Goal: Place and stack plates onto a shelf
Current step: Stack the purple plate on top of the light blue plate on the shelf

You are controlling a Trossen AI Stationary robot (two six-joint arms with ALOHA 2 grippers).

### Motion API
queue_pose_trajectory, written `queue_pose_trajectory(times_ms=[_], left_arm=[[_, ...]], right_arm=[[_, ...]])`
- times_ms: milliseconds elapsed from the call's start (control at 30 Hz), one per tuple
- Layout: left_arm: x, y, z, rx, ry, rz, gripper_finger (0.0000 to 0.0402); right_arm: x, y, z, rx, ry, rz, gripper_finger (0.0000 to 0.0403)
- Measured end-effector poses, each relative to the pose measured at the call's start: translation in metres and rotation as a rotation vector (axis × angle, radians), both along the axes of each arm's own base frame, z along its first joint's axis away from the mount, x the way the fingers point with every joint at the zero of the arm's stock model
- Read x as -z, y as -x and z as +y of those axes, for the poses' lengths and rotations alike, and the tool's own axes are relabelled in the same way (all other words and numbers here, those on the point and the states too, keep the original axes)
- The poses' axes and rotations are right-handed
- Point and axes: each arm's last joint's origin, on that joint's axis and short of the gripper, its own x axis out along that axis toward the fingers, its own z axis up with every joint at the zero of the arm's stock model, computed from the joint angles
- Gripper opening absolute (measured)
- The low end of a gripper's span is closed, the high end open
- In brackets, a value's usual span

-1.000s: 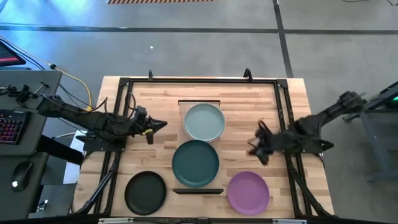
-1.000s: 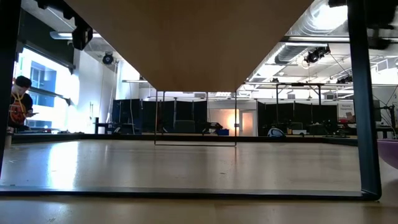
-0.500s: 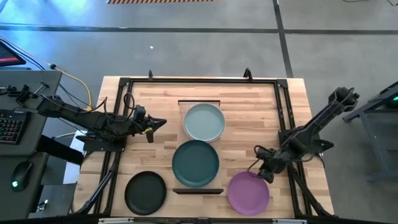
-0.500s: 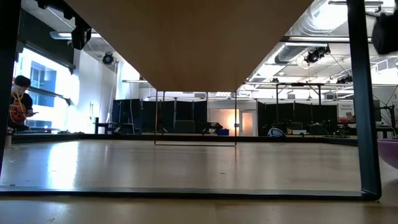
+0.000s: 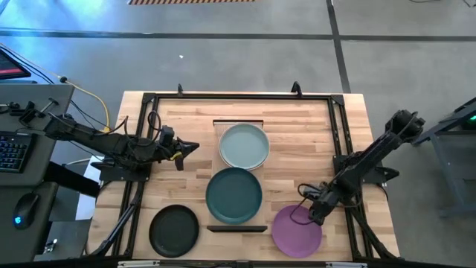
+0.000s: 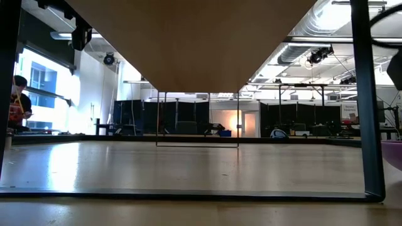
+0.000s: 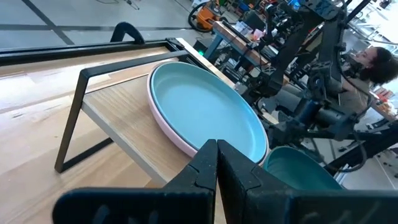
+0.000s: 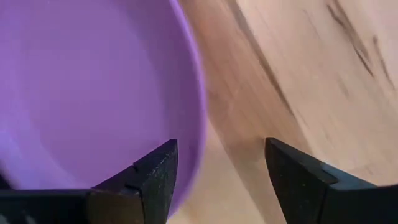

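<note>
A purple plate (image 5: 297, 230) lies on the table near its front right. My right gripper (image 8: 217, 180) is open just above it, one finger over the plate's inside and one over the bare wood, with the plate's far right rim (image 8: 196, 118) between them. On the shelf (image 5: 236, 228) a pale blue-green plate (image 5: 244, 146) sits on a pink plate (image 7: 169, 129), and a dark teal plate (image 5: 234, 195) lies nearer the front. A black plate (image 5: 174, 229) lies on the table at the front left. My left gripper (image 5: 190, 147) hovers shut, left of the shelf.
A black metal frame (image 5: 149, 100) runs around the tabletop, with slanted struts at both sides near the arms. Bare wood (image 5: 297, 141) lies right of the shelf. A keyboard and mouse (image 5: 15, 152) sit on a desk beyond the table's left edge.
My right gripper has moved toward the table's near edge and down, from beside the shelf's middle to the purple plate's far right rim. The plates have stayed where they were.
</note>
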Motion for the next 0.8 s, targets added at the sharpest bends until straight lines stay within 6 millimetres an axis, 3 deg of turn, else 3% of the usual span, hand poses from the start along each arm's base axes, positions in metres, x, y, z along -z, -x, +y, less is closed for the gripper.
queue_pose_trajectory(times_ms=[233, 333, 433, 533, 667, 800], left_arm=[[0.000, 0.000, 0.000, -0.003, 0.017, -0.006, 0.0000], [0.000, 0.000, 0.000, -0.003, 0.017, -0.006, 0.0000], [-0.001, 0.000, 0.000, -0.002, 0.019, -0.016, 0.0000], [-0.006, 0.005, 0.001, 0.005, 0.007, -0.044, 0.0000], [-0.012, 0.013, 0.004, 0.011, -0.017, -0.077, 0.0000], [-0.019, 0.023, 0.007, 0.014, -0.033, -0.118, 0.0000]], right_arm=[[0.008, -0.008, 0.008, 0.015, -0.024, -0.011, 0.0210], [0.008, -0.009, 0.009, 0.026, -0.035, -0.013, 0.0149], [0.008, -0.008, 0.009, -0.002, -0.047, -0.001, 0.0037], [0.005, -0.006, 0.010, -0.059, -0.096, 0.022, 0.0018], [-0.017, 0.003, 0.010, -0.122, -0.218, -0.008, 0.0004], [-0.053, 0.017, 0.003, -0.170, -0.378, -0.120, 0.0001]])
